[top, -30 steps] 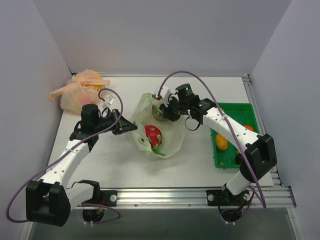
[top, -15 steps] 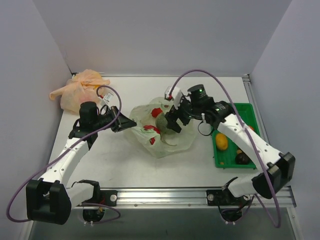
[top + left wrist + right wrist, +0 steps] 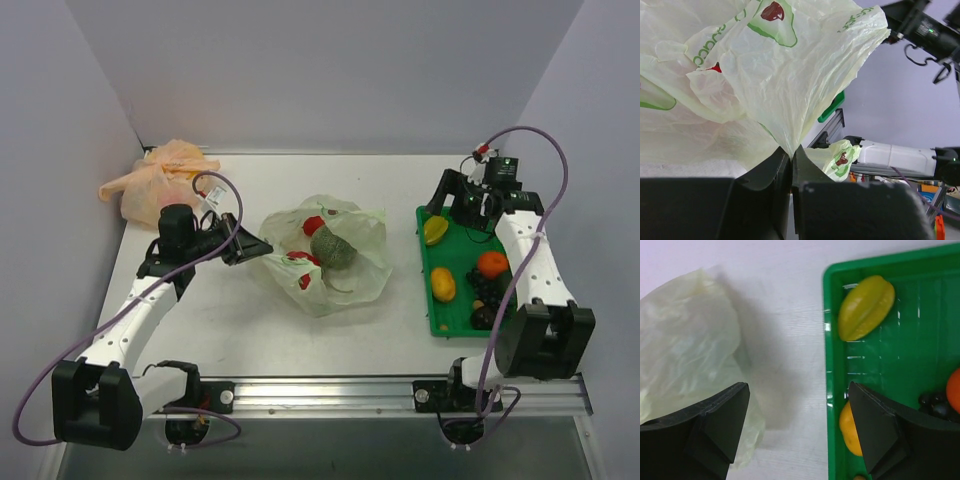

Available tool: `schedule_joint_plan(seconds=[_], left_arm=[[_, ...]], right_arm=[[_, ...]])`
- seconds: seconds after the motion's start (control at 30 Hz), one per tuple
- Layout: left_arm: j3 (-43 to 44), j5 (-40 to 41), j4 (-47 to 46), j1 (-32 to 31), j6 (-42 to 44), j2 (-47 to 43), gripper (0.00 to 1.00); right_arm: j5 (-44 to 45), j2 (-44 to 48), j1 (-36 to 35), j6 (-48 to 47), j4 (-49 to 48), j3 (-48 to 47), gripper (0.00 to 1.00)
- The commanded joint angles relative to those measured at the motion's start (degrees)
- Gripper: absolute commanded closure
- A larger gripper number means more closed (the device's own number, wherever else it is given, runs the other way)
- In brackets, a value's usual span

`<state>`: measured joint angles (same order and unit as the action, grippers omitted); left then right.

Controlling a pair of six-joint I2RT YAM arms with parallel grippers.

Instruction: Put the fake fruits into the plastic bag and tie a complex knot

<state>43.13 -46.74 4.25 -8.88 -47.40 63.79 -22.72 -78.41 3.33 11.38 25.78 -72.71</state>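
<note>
Right gripper (image 3: 797, 410), jaws apart, hangs over the green tray (image 3: 458, 258) holding starfruit (image 3: 434, 230) and oranges (image 3: 491, 263), while left gripper (image 3: 791, 161) pinches the plastic bag (image 3: 372, 236) left of the tray, green melon already inside; knot not yet tied.

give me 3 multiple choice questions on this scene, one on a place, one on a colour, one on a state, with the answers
1. Where is the starfruit?
A in a blue bowl
B in the green tray
C on a red plate

2. What colour is the far-left bag?
A peach-orange
B blue
C black

3. How do the left jaws stand?
A wide open
B shut on the pale green bag
C shut on an orange

Answers:
1 B, it lies inside the tray's rim.
2 A, the top view shows it peach-orange.
3 B, the left wrist view shows them pinching the film.
</note>
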Motion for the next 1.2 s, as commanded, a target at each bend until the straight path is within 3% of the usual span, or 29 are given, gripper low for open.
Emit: schedule_joint_plan(seconds=[0.0, 0.1, 0.27, 0.8, 1.0, 1.03, 1.17], left_arm=[[2.1, -0.3, -2.1, 0.4, 0.6, -0.8, 0.86], [2.5, -0.1, -1.4, 0.4, 1.3, -0.9, 0.85], [3.1, 0.4, 0.9, 0.9, 2.6, -0.5, 0.85], [2.7, 0.8, 3.6, 1.9, 4.9, 0.2, 0.84], [3.2, 1.0, 3.7, 2.1, 5.0, 0.6, 0.84], [3.2, 1.0, 3.8, 2.0, 5.3, 0.6, 0.84], [3.3, 1.0, 3.9, 2.1, 5.6, 0.6, 0.84]], right_arm=[[7.8, -8.0, 2.1, 9.0, 2.6, -3.0, 0.15], [10.1, -14.4, 3.0, 10.4, 2.9, -6.6, 0.10], [11.7, -22.8, 4.1, 13.5, 2.3, -8.7, 0.09], [10.6, -34.6, 4.3, 15.2, -6.8, -8.9, 0.12], [8.6, -35.3, 5.5, 15.7, -5.6, -7.2, 0.30], [7.5, -35.1, 5.7, 15.4, -5.3, -6.7, 0.39], [5.0, -30.9, 8.0, 13.8, -3.5, -5.7, 0.56]])
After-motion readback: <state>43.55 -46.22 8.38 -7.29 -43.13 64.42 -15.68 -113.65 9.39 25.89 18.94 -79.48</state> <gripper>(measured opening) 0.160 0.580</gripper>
